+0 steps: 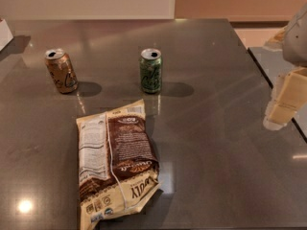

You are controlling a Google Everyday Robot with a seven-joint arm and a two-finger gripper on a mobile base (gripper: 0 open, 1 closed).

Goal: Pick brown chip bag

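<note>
A dark grey table (216, 152) is seen from above and in front. The brown chip bag (117, 166) is laid flat on it, left of centre and near the front edge, back side up, so its centre seam and white text panels are shown. Two opened soda cans are stood upright behind the bag and apart from it: a tan-brown can (61, 71) at the left and a green can (151, 71) nearer the middle. The cream-coloured gripper (286, 99) is held at the right edge, raised over the table and well apart from the bag; it is fully open. The pick is judged not yet started, with a reach leftwards and down still needed
</note>
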